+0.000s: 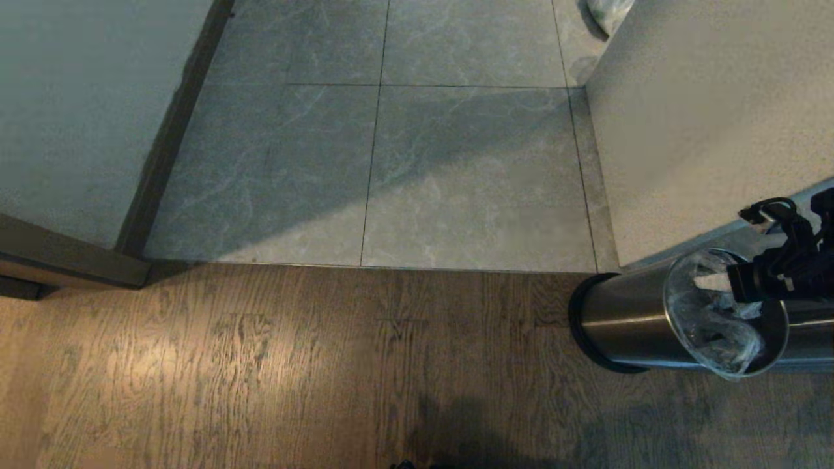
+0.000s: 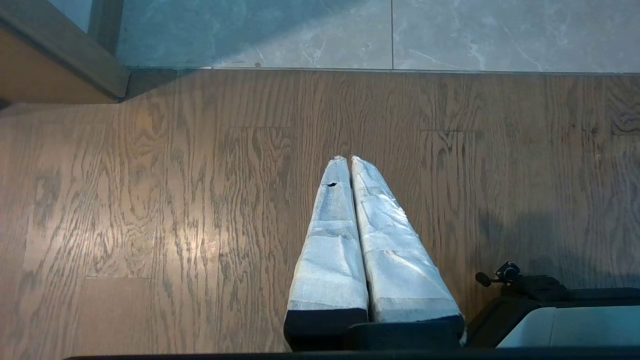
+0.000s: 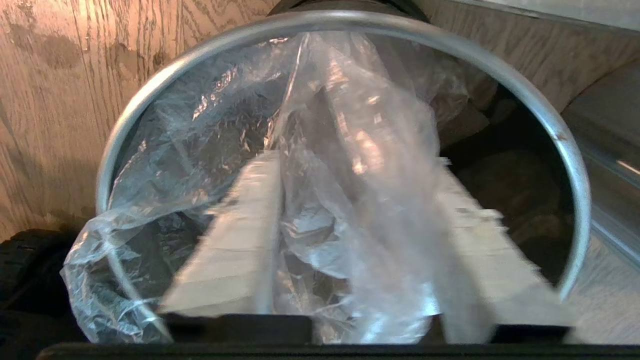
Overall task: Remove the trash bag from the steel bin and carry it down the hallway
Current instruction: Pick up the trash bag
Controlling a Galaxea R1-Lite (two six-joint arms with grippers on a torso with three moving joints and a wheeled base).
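Note:
The steel bin (image 1: 619, 319) stands on the wood floor at the far right, by the corner of the pale wall. The trash bag (image 1: 710, 319), thin clear crinkly plastic, lines it and spills over the rim. My right gripper (image 1: 707, 286) reaches into the bin's mouth. In the right wrist view the right gripper (image 3: 355, 160) is open, its white fingers (image 3: 240, 235) either side of a raised fold of the trash bag (image 3: 200, 130), inside the bin's rim (image 3: 320, 17). My left gripper (image 2: 347, 159) hangs shut and empty over the wood floor.
The hallway (image 1: 469, 176) of grey marbled tiles runs ahead between a left wall (image 1: 78, 111) with dark skirting and a right wall (image 1: 717, 117). A pale bag (image 1: 609, 13) lies at its far right. Brown wood planks (image 1: 260, 365) cover the near floor.

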